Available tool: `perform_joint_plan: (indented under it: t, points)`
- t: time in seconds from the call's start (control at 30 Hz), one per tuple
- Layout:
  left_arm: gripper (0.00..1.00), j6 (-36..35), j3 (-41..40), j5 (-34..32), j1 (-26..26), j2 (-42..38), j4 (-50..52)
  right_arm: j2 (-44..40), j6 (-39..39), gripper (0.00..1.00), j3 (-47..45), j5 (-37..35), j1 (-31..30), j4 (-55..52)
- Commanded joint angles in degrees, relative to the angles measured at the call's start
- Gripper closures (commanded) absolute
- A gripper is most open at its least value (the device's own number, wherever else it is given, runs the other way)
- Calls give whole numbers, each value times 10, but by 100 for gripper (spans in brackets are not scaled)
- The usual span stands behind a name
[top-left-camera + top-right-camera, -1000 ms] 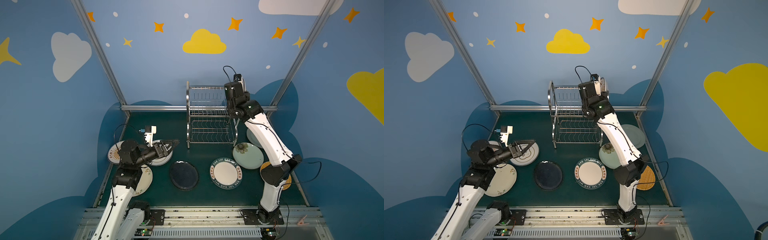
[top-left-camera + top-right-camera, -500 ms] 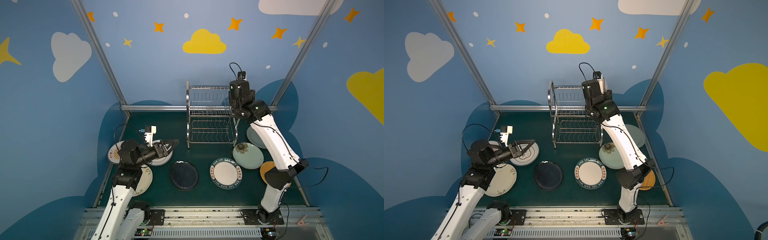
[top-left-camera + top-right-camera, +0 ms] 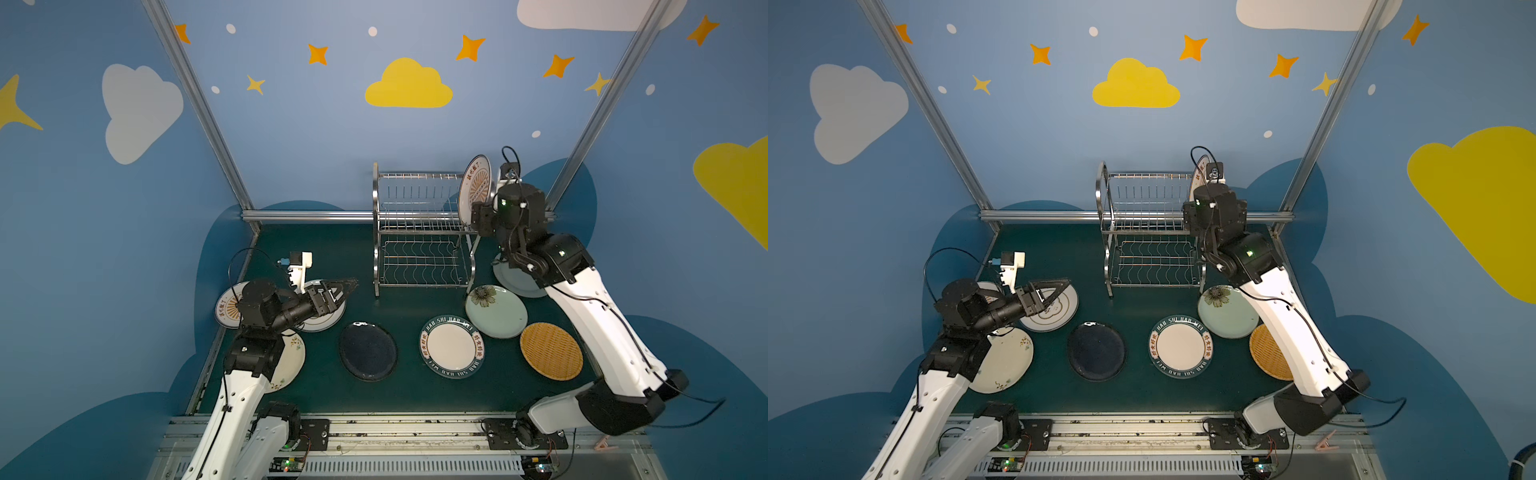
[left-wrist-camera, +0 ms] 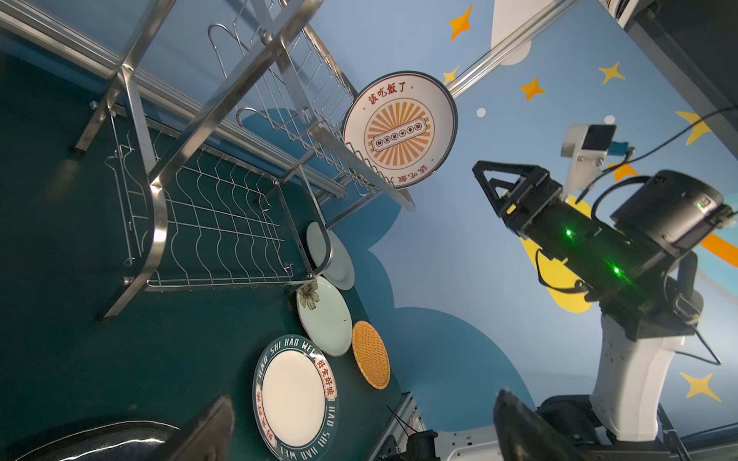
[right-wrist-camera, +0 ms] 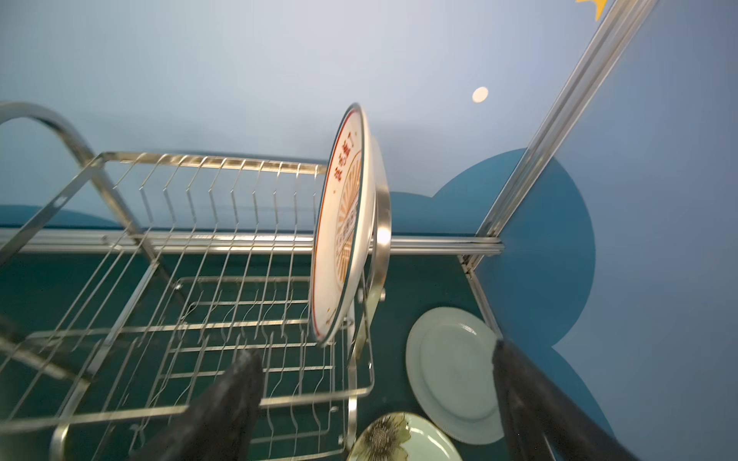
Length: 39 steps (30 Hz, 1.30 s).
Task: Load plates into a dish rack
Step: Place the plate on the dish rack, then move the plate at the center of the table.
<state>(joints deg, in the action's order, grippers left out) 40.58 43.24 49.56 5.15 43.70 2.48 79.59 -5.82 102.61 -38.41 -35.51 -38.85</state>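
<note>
Green-rimmed plate (image 4: pixel 294 393): white "HAO SHI HAO WEI" twice around the rim, red "好食好味" side panels
Upright sunburst plate (image 4: pixel 399 129): red "該吃飯了"

Dim, evenly lit; foreground seemingly blurred.

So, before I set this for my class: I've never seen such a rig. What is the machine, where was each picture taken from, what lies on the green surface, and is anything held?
The machine is two white robot arms, each ending in a two-fingered gripper. Two pictures look down from one overhead camera pair; two come from small cameras on the wrists. On the green mat stands a steel dish rack, with one sunburst plate upright in its upper tier, at the end nearest the right arm. Other plates lie flat around it, among them a black plate, a green-lettered plate and an orange woven plate. The left gripper and the right gripper are both open; neither holds anything.
</note>
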Motion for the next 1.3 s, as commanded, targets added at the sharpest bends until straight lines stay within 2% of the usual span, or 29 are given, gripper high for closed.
perform_joint_plan:
  t: [0.0,0.13,0.3,0.4,0.53,0.67,0.73,0.9,1.1,1.27]
  points:
    - [0,-20,4,-16,0,-5,14,-57,-16,11,-63,54,-10,39]
    - [0,-50,16,-46,13,-5,59,-127,-30,11,-156,114,-14,56]
    - [0,-87,24,-119,37,-19,150,-217,-47,10,-288,164,-18,90]
    - [0,-61,-6,-166,37,-43,186,-258,-54,9,-351,199,-19,110]
    - [0,-10,-66,-190,37,-83,191,-298,-60,9,-432,268,-18,163]
    - [0,3,-90,-241,38,-109,268,-305,-65,9,-509,326,-18,219]
    - [0,21,-107,-246,38,-110,287,-304,-71,9,-544,359,-19,247]
    - [5,85,-174,-228,53,-82,232,-301,-78,9,-616,419,-18,323]
    - [13,89,-199,-299,87,-30,231,-272,-100,9,-670,460,-19,377]
    - [19,89,-237,-280,88,8,167,-236,-107,9,-682,472,-19,394]
